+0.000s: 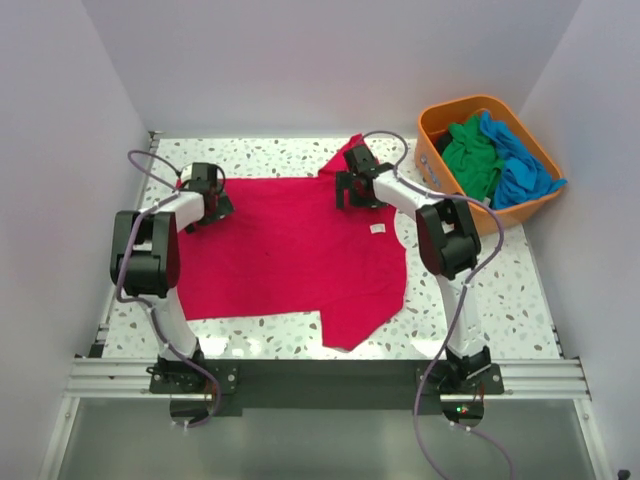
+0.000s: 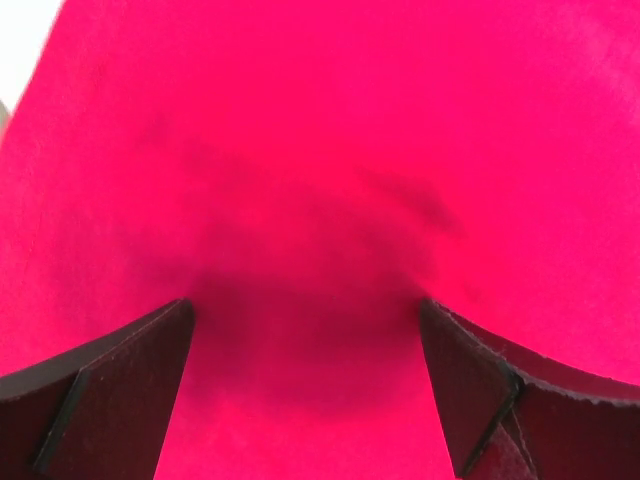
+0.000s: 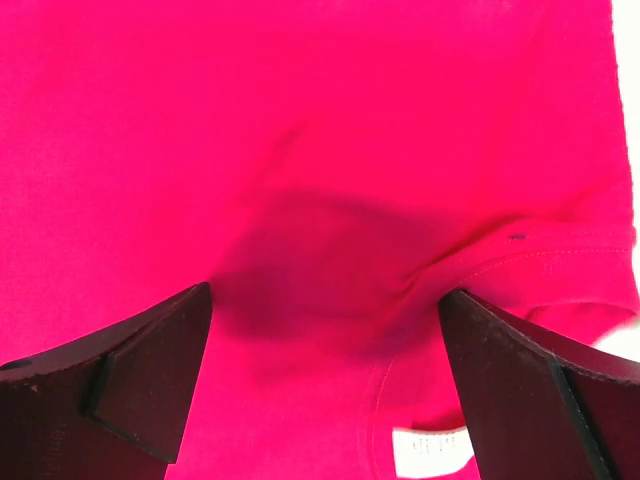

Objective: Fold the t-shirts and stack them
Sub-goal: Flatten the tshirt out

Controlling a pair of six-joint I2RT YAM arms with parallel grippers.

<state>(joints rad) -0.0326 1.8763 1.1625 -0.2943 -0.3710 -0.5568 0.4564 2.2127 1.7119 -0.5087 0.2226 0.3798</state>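
The crimson red t-shirt [image 1: 290,250] lies spread flat on the speckled table, its white neck label [image 1: 378,229] on the right side. My left gripper [image 1: 205,205] is open over the shirt's far left corner; red cloth [image 2: 320,200] fills the left wrist view between the spread fingers [image 2: 120,380]. My right gripper [image 1: 352,190] is open over the far right part near the collar; the right wrist view shows the collar seam [image 3: 520,260] and label [image 3: 430,445] between its fingers [image 3: 150,370]. The green t-shirt [image 1: 472,158] and blue t-shirt [image 1: 520,165] lie crumpled in the basket.
The orange plastic basket [image 1: 432,125] stands at the far right of the table, close behind my right arm. White walls close the table in at the back and both sides. A metal rail [image 1: 320,375] runs along the near edge.
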